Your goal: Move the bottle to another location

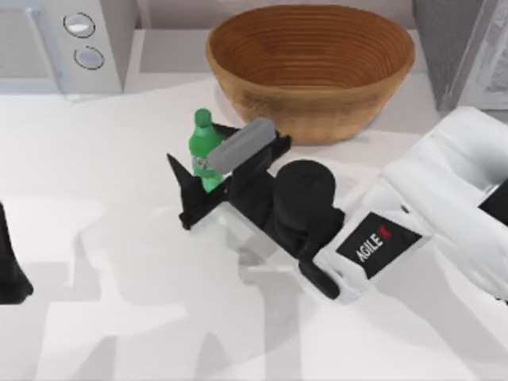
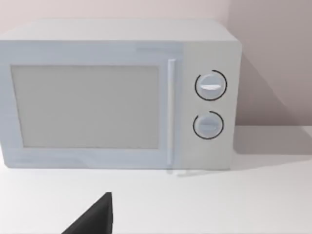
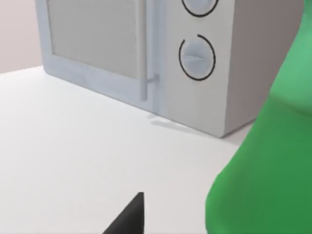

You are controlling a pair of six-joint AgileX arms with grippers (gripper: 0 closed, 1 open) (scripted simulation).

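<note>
The right gripper (image 1: 208,176) of an AgileX arm straddles the bottle (image 1: 205,143), a small green soda bottle that stands upright on the white table (image 1: 119,238), just in front of the wicker basket (image 1: 309,67) and a little toward the top view's left of it. The jaws stand on either side of the bottle's lower body with a grey crosspiece lying over its label band; they look spread wide around the bottle, not yet closed onto it. In the right wrist view the bottle's green flank (image 3: 263,161) looms close against the camera, with the microwave (image 3: 146,53) beyond it. Judged from this, the grasp appears not yet made, and the carrying remains too: the bottle seems not yet lifted away from the basket, and no new resting place has been reached. The left gripper (image 1: 12,274) sits parked far from the basket at the top view's left edge, facing the microwave; whether its jaws are apart cannot be told. The only legible writing is "AGILE X" on a black plate on the right arm's white housing (image 1: 377,246); the bottle's label is too small to read.
</note>
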